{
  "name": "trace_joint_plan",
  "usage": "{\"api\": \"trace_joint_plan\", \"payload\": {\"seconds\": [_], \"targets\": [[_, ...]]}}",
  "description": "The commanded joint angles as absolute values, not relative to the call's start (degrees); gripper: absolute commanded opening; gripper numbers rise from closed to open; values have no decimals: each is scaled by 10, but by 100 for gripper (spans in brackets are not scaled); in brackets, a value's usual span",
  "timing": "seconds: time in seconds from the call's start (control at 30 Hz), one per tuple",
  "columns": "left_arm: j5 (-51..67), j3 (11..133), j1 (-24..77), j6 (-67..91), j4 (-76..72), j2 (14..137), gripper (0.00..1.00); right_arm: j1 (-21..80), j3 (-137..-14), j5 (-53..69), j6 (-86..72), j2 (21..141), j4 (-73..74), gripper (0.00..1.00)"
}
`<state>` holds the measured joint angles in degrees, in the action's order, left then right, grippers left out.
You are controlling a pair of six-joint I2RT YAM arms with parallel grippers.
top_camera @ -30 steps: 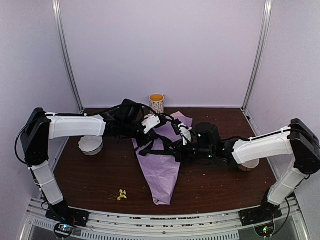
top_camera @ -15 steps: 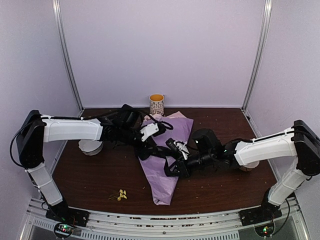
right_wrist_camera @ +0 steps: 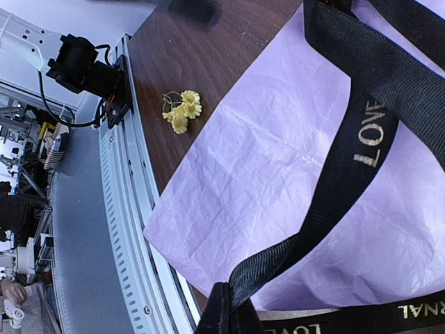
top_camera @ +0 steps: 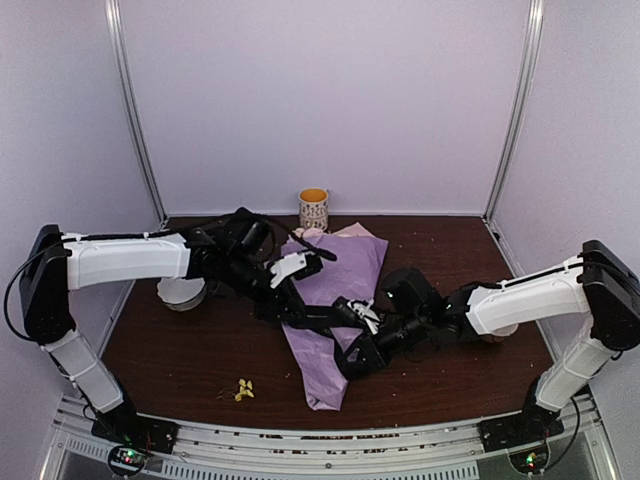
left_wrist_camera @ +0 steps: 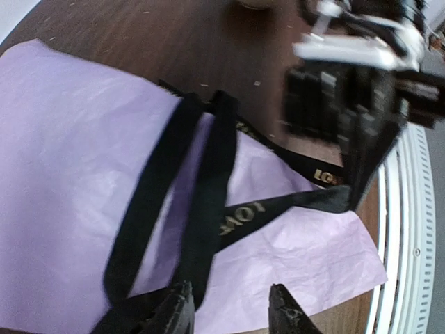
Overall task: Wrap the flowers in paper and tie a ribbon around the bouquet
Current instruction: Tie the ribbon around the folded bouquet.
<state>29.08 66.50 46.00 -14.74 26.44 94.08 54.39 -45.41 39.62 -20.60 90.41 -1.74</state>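
Ribbon [right_wrist_camera: 361,139], black, crosses creased lilac paper [right_wrist_camera: 278,174]; right claw [right_wrist_camera: 229,316] clamps it, left claw [left_wrist_camera: 229,313] apart.

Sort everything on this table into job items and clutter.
Job: paper-wrapped bouquet, black ribbon.
Lying about: mug, white bowl, fallen yellow blossoms.
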Motion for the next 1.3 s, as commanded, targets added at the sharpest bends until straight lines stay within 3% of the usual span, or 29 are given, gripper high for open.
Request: {"api": "trace_joint_plan", "payload": {"seconds": [0.0,0.2,0.4,0.7,0.97,1.07,1.2,1.27], "targets": [[220,750,402,-76,219,983,35,550,-443,405,-196,905,-20,0],[147,883,401,-122,354,1104,30,550,-432,396,-200,905,-37,0],[81,847,482,-204,326,1106,39,550,-431,397,-205,913,-57,0],[21,829,502,-226,271,1134,54,551,-425,398,-215,919,-75,0],[-22,840,514,-233,276,1181,57,550,-431,391,-204,906,-51,0],[-13,834,514,-227,276,1184,43,549,-434,371,-197,889,-28,0],[-19,826,514,-216,272,1181,3,540,-442,334,-183,867,15,0],[-16,819,513,-206,259,1168,0,534,-446,311,-178,860,45,0]]}}
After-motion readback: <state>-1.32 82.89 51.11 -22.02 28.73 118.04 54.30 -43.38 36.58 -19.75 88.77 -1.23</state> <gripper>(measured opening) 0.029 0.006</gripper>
